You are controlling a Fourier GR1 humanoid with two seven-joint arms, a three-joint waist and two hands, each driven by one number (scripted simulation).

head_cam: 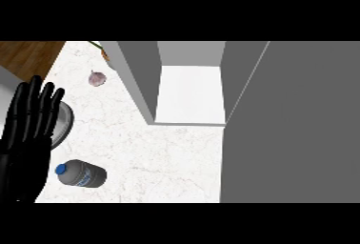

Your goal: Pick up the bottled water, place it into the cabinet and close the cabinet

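- Hand, the robot's left one, black, at the left edge of the view; fingers straight, a little spread, pointing up; wide open and holding nothing.
- Brown wood floor in the top left corner, past the edge of the counter.
- Round grey dish right behind the fingers, mostly hidden by the hand; only a curved bit of rim showing.
- Water bottle low down on the white counter, just to the right of the wrist, close to it but not touching; blue cap on the side nearest the hand, grey body with a blue label; hard to tell if standing or tipped over; well apart from the cabinet and not inside it.
- Small pale purple lump higher up on the counter, maybe garlic, all by itself, between the dish and the cabinet.
- Tiny bit of green and orange stuff at the top edge, too small to tell what.
- Cabinet with a grey side wall, standing open; white shelf showing inside.
- Big grey cabinet door swung out, filling the whole right side.
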